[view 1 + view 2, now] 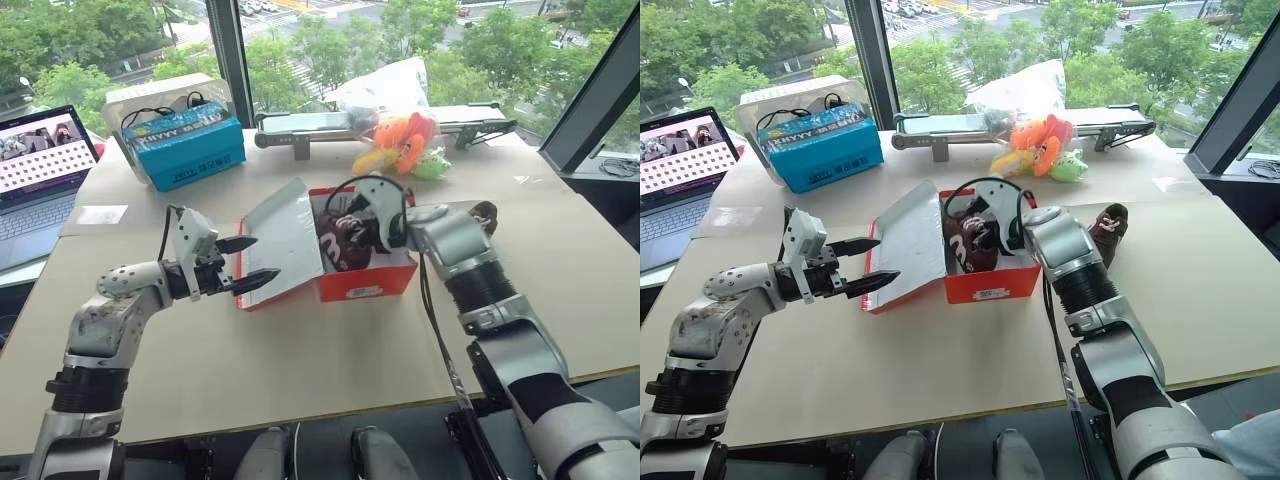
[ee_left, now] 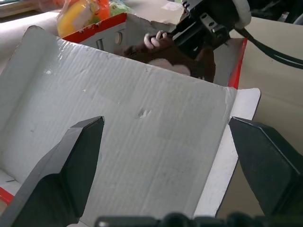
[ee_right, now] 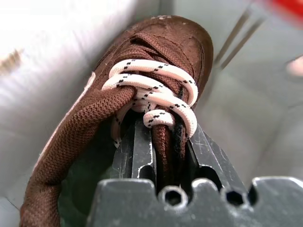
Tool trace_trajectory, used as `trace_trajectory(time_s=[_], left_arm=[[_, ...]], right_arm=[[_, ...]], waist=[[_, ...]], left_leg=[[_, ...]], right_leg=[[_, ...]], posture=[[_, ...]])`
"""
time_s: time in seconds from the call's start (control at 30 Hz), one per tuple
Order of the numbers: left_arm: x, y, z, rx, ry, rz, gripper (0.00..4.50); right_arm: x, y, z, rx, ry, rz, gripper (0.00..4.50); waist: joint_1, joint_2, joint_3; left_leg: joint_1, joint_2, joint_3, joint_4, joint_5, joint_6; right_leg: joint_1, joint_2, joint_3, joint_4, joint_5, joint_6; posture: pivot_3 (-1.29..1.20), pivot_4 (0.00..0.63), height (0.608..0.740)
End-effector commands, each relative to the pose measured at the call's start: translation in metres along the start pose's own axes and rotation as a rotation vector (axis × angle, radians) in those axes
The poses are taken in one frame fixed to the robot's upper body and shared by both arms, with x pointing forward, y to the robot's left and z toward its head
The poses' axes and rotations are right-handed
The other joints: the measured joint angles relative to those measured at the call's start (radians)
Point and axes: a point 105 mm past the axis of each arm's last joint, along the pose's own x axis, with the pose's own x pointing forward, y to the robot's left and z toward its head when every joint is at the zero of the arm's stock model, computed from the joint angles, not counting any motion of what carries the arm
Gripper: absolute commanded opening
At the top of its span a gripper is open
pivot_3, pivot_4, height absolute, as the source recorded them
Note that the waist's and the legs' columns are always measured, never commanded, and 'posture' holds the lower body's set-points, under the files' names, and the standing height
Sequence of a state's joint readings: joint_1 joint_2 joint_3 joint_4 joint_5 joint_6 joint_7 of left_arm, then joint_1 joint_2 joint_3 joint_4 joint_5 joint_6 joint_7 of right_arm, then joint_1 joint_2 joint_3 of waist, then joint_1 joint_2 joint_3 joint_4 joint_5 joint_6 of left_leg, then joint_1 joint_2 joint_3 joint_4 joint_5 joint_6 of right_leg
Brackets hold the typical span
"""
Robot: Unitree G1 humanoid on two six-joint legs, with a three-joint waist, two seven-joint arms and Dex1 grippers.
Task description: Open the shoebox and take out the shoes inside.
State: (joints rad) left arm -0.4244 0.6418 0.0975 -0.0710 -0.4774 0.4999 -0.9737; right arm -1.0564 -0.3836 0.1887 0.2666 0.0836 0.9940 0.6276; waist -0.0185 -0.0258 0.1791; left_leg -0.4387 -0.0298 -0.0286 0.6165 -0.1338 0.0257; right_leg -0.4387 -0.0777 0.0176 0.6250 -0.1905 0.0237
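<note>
Inside the shoebox (image 1: 365, 282), right pincer (image 3: 163, 137) grips 1 shoe (image 3: 142, 80); left pincer (image 1: 250, 262) gapes.

Head cameras overlook the table (image 1: 300, 390); wrist cameras sit close to the shoebox (image 1: 365, 280).

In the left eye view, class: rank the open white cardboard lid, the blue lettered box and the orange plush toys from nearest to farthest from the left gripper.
1. Open white cardboard lid, directly ahead of the left gripper.
2. Blue lettered box, behind it on the table's left.
3. Orange plush toys, far back on the right, by the window.
</note>
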Motion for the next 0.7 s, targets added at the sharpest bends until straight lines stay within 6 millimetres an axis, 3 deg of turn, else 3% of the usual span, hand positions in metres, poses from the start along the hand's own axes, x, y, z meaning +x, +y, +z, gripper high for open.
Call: trace_trajectory(time_s=[0.03, 0.2, 0.27, 0.5, 0.7], left_arm=[[0.001, -0.001, 0.012, 0.040, -0.041, -0.012, 4.50], [0.005, -0.002, 0.012, 0.039, -0.044, -0.023, 4.50], [0.005, -0.002, 0.011, 0.038, -0.044, -0.028, 4.50], [0.009, 0.000, 0.012, 0.038, -0.045, -0.045, 4.50], [0.012, -0.001, 0.012, 0.041, -0.045, -0.065, 4.50]], right_arm=[[-0.030, -0.005, 0.036, -0.013, -0.116, -0.043, 0.75], [-0.065, -0.033, 0.038, 0.043, -0.152, -0.181, 0.75], [-0.085, -0.062, 0.029, 0.081, -0.146, -0.313, 0.75], [-0.153, -0.145, -0.018, 0.150, -0.075, -0.786, 0.75], [-0.184, -0.174, -0.058, 0.161, 0.028, -1.005, 0.75]], waist=[[0.001, 0.000, 0.000], [0.003, 0.000, 0.000], [0.006, 0.000, 0.000], [0.013, 0.000, 0.000], [-0.003, 0.000, 0.000]], left_leg=[[0.000, 0.000, 0.000, 0.000, 0.000, 0.000], [0.000, 0.000, 0.000, 0.000, 0.000, 0.000], [0.000, 0.000, 0.001, 0.000, 0.000, 0.000], [-0.001, -0.002, 0.003, 0.000, 0.000, 0.000], [0.000, -0.001, 0.005, 0.000, 0.000, 0.000]], right_leg=[[0.000, 0.000, 0.000, 0.000, 0.000, 0.000], [0.000, 0.000, 0.000, 0.000, 0.000, 0.000], [0.000, 0.000, 0.000, 0.000, 0.000, 0.000], [0.001, -0.002, 0.000, -0.002, 0.000, 0.000], [0.001, -0.001, 0.001, -0.001, -0.001, 0.000]], posture=[[0.00, 0.150, 0.740], [0.00, 0.150, 0.740], [0.00, 0.150, 0.740], [0.00, 0.150, 0.740], [0.00, 0.150, 0.740]])
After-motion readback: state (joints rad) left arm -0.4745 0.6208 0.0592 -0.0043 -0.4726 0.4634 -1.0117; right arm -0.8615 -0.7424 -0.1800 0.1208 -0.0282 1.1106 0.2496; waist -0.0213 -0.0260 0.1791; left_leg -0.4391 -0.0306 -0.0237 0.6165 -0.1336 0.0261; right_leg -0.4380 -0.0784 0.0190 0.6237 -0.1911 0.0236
